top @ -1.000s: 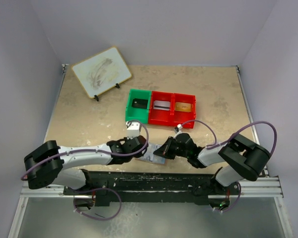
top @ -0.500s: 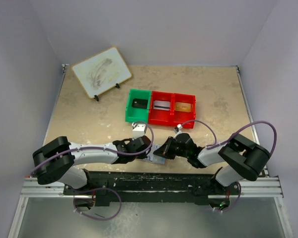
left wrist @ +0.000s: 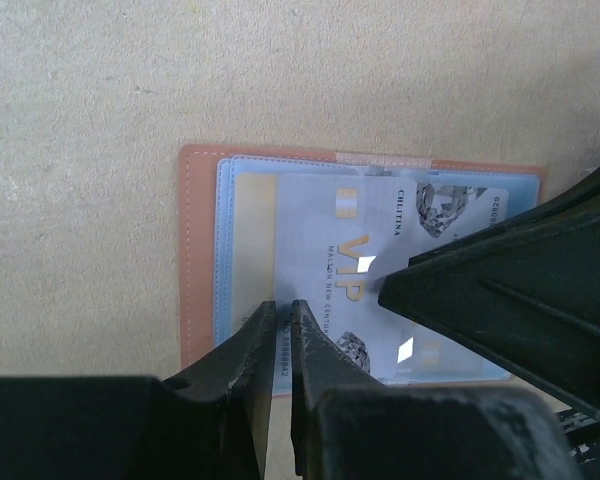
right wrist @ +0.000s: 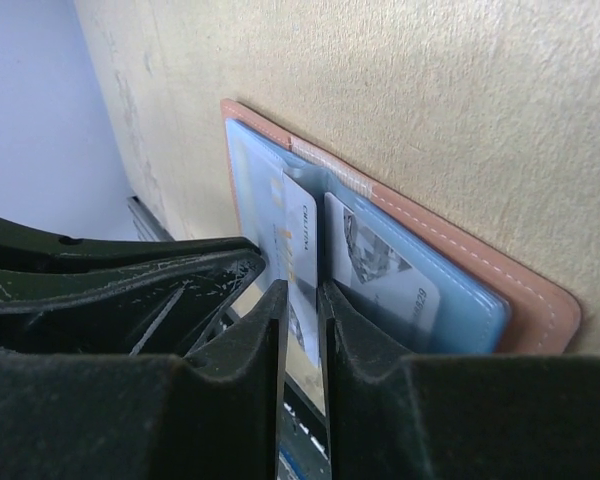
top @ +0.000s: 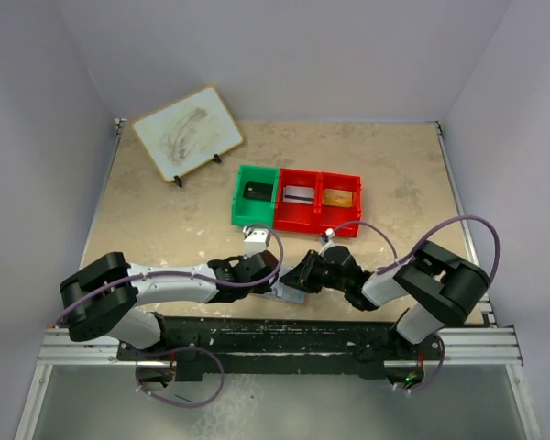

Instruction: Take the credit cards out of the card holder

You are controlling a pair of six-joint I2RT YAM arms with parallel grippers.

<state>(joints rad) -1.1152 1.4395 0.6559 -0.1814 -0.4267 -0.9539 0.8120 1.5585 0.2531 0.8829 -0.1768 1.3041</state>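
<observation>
The card holder point(left wrist: 195, 250) lies open on the table near its front edge, tan-pink outside with pale blue inner panels point(right wrist: 480, 300). From above it shows as a small pale patch point(top: 279, 293) between the two grippers. A pale VIP credit card point(left wrist: 355, 265) sticks partway out of a pocket. My left gripper point(left wrist: 278, 308) presses its tips down inside the open holder, at the left end of the VIP card, the jaws together with only a thin slit. My right gripper point(right wrist: 300, 290) straddles the raised edge of the card point(right wrist: 300, 235), its jaws a little apart with a dark gap on one side. Its finger point(left wrist: 500, 290) reaches in from the right.
A green bin point(top: 255, 195) with a dark item and two joined red bins point(top: 316, 203), each with a card in it, stand behind the grippers. A pale board point(top: 187, 133) leans on a stand at the back left. The black rail point(top: 284, 332) runs just in front of the holder.
My left arm has slid right and its tips have settled on the holder. My right gripper's jaws have parted slightly, and that arm has shifted a little left.
</observation>
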